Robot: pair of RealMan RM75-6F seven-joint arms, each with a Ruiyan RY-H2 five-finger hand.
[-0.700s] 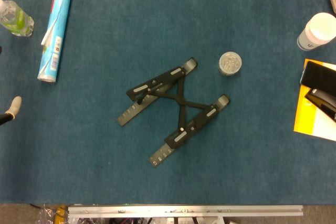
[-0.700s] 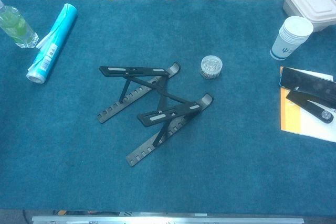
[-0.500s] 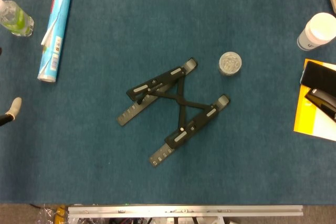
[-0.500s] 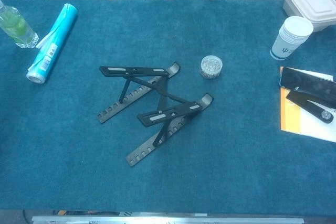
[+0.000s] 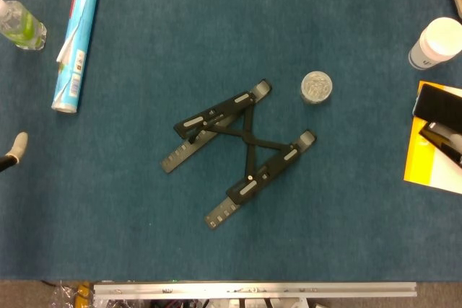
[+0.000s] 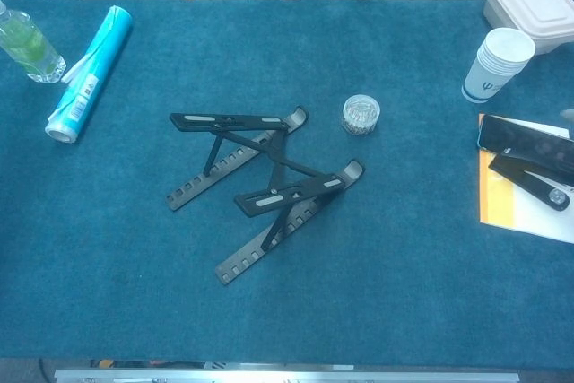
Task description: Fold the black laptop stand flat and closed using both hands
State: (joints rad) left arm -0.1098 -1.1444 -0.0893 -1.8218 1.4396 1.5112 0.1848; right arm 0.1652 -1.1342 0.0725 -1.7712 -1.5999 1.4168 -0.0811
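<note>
The black laptop stand (image 5: 238, 155) lies opened out in the middle of the blue table; its two notched rails spread apart, joined by a crossed brace. In the chest view the stand (image 6: 265, 187) has both upper arms raised off the cloth. Of my left hand (image 5: 14, 149) only one pale fingertip shows at the left edge of the head view, far from the stand and touching nothing. A small pale tip at the right edge of the chest view may be my right hand (image 6: 567, 116); the rest of it is out of frame.
A small clear round jar (image 5: 316, 86) sits just right of the stand. At the far left lie a blue roll (image 5: 75, 40) and a bottle (image 5: 20, 25). At the right are a white cup (image 6: 496, 64), a phone (image 6: 520, 139) on a yellow pad and a lidded box (image 6: 531, 2).
The left fingertip has stayed at the left edge. A pale tip has appeared at the right edge of the chest view. The stand has not moved.
</note>
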